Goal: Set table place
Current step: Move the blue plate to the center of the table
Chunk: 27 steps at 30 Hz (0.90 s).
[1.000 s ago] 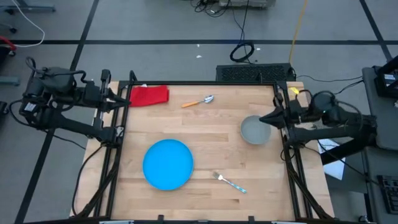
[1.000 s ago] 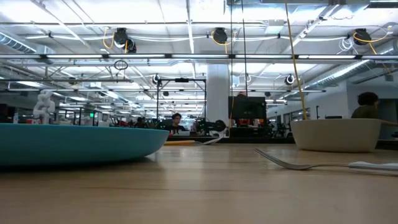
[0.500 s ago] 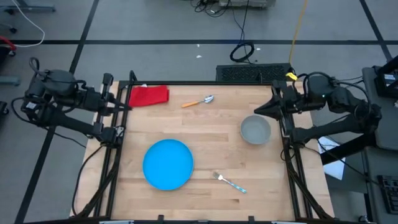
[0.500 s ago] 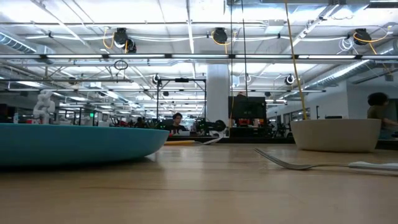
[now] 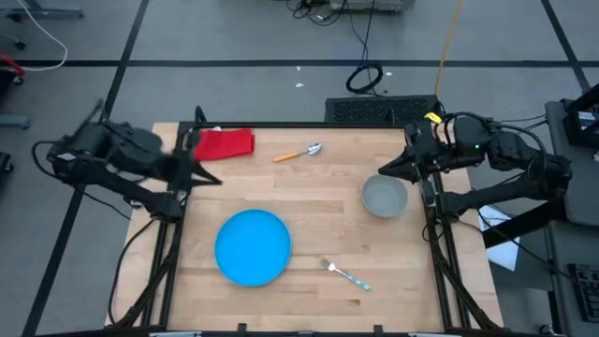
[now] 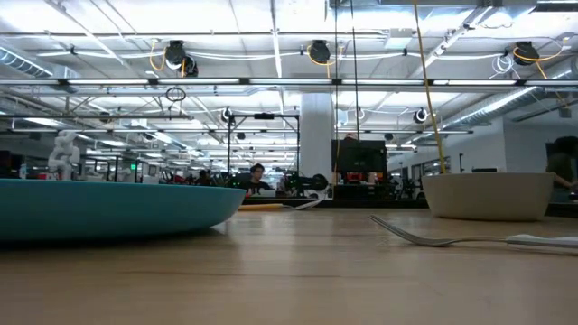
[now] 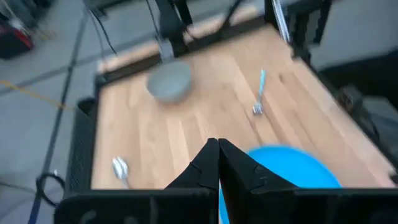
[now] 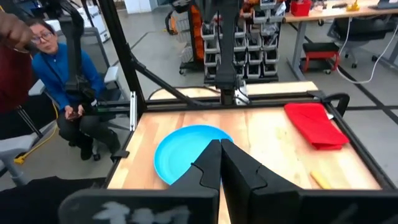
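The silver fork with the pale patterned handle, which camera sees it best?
The high view: the silver fork with the pale patterned handle lies whole on the wooden table, right of the round blue plate. The low view shows its tines side-on, handle cut off. The left wrist view shows it small and blurred. The right wrist view misses it.

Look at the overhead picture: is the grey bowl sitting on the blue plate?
No, the grey bowl rests on the bare table near its right edge, well apart from the blue plate.
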Available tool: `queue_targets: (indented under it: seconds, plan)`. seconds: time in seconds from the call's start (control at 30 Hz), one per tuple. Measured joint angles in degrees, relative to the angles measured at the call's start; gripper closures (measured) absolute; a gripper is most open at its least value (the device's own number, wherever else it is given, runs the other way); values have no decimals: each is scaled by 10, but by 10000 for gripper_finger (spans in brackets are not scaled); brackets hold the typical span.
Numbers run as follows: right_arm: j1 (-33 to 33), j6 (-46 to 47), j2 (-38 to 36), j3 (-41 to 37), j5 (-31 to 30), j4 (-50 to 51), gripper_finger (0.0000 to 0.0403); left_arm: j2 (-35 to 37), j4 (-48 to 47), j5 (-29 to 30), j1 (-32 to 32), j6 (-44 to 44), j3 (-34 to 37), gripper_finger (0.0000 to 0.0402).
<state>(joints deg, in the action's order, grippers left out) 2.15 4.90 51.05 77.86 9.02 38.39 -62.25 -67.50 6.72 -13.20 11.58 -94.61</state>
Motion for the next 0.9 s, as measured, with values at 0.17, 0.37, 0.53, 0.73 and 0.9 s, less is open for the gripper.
queue_targets:
  seconds: [0.17, 0.37, 0.53, 0.73, 0.9]
  plan:
    - [0, 5, 0, -36, 0, -12, 403, -61, -45, 74, -68, -58, 0, 383]
    - [0, 23, 0, -92, 0, -47, 403, -141, -58, 115, -171, -143, 0, 356]
    - [0, 34, 0, -126, 0, -59, 403, -213, -63, 118, -242, -212, 12, 327]
    - [0, 34, 0, -148, 0, -87, 403, -290, -59, 115, -291, -309, 37, 271]
    - [0, 31, 0, -150, 0, -103, 403, -344, -53, 108, -311, -351, 37, 220]
